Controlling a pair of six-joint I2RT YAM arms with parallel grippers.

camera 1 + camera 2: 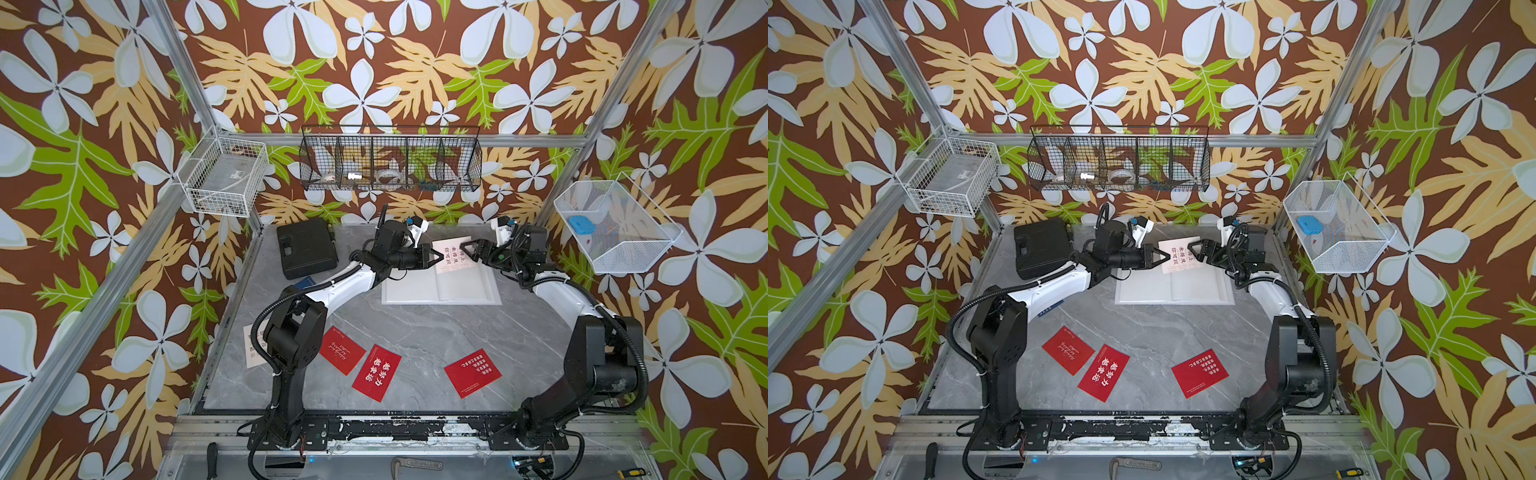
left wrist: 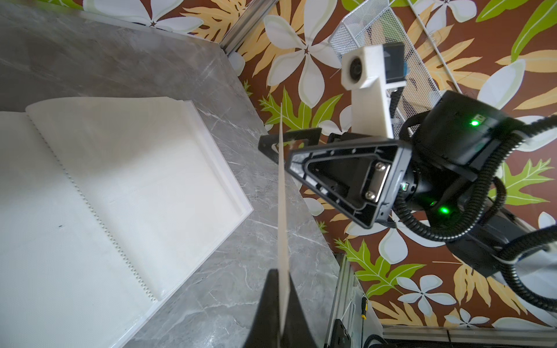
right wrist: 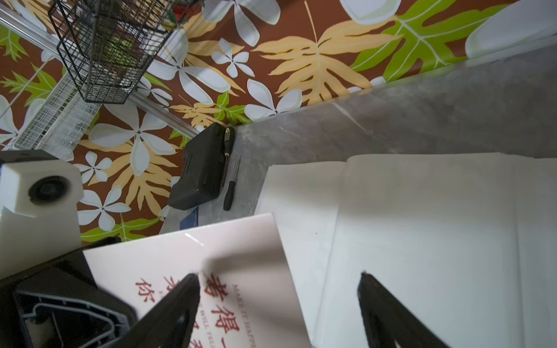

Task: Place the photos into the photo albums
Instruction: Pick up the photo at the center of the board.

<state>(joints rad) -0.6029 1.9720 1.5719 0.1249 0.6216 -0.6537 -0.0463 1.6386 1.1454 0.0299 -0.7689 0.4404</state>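
A cream card [image 1: 451,249] with red printing is held in the air by the left gripper [image 1: 436,257], whose jaws are closed on one short edge. It is seen edge-on in the left wrist view [image 2: 281,211] as a straight, unbent line. The card hangs over the far part of the open white album [image 1: 415,291], which lies flat on the grey table [image 1: 436,332] with blank pages showing. The right gripper [image 1: 467,251] is placed at the card's opposite edge with its jaws spread wide; in the right wrist view one fingertip [image 3: 187,289] is seen over the printed face and nothing is clamped, so the card is judged to be carried by the left gripper alone. Three red cards [image 1: 343,350], [image 1: 376,372], [image 1: 472,372] are left lying flat near the front of the table. A navy card [image 1: 307,283] is partly hidden under the left arm, just beside the black case [image 1: 306,248]. A second cream card [image 1: 251,345] lies at the table's left edge. The cards are judged to be light, thin and fairly stiff, with a glossy face that may slip under a weak pinch. A hold near an edge margin is therefore favoured, so that the free end can be fed in. Cards lying flat are expected to need an edge lifted or slid first. The album pages look thin and soft, and would probably need to be held down.
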